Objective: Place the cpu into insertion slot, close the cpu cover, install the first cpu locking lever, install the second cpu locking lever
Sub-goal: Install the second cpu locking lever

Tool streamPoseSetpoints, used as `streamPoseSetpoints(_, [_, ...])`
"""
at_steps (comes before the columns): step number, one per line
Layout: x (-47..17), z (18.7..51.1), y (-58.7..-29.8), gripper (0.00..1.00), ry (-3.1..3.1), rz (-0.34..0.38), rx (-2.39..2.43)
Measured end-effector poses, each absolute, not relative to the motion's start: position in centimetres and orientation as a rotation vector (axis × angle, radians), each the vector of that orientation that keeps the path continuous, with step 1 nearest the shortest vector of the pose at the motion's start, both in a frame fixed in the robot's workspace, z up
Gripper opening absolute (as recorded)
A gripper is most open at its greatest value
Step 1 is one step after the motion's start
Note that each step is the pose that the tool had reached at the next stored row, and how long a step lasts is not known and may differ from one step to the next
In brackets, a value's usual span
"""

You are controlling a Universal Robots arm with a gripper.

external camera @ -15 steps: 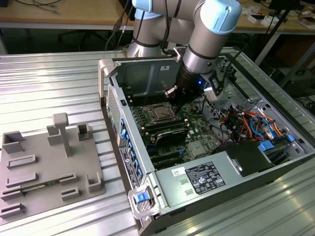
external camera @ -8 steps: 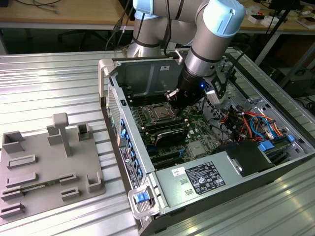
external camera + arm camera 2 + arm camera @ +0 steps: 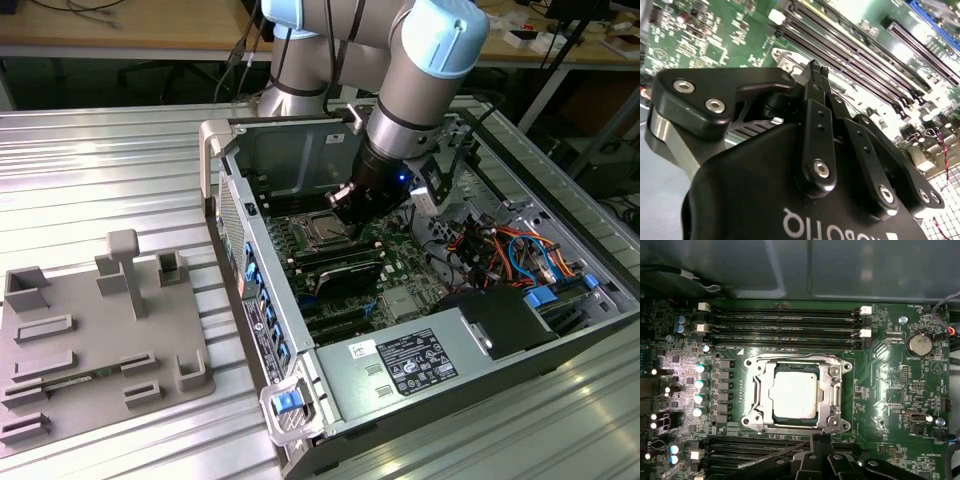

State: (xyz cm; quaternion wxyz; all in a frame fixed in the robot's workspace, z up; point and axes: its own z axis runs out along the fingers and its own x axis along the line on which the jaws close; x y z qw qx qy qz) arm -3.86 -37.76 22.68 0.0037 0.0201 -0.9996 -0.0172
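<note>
The cpu lies flat in the insertion slot on the green motherboard, its silver top showing through the cut-out. The silver cpu cover is down over it, framing the chip. My gripper hovers at one edge of the slot, its black fingers together with nothing clearly between them. A thin metal lever rod runs slantwise along that edge up to the fingertips. In the exterior view the gripper reaches down into the open case just above the slot. In the second wrist view the fingertips meet above the board.
Long black memory slots flank the socket on two sides. A grey labelled power supply box sits at the case's near end, and orange and blue cables lie toward the exterior view's right. A grey fixture plate rests outside the case.
</note>
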Motion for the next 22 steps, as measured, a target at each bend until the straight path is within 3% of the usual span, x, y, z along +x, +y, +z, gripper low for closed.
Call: streamPoseSetpoints(22, [-8.7,21.9,-37.8,0.11,-3.131,-0.055,0.068])
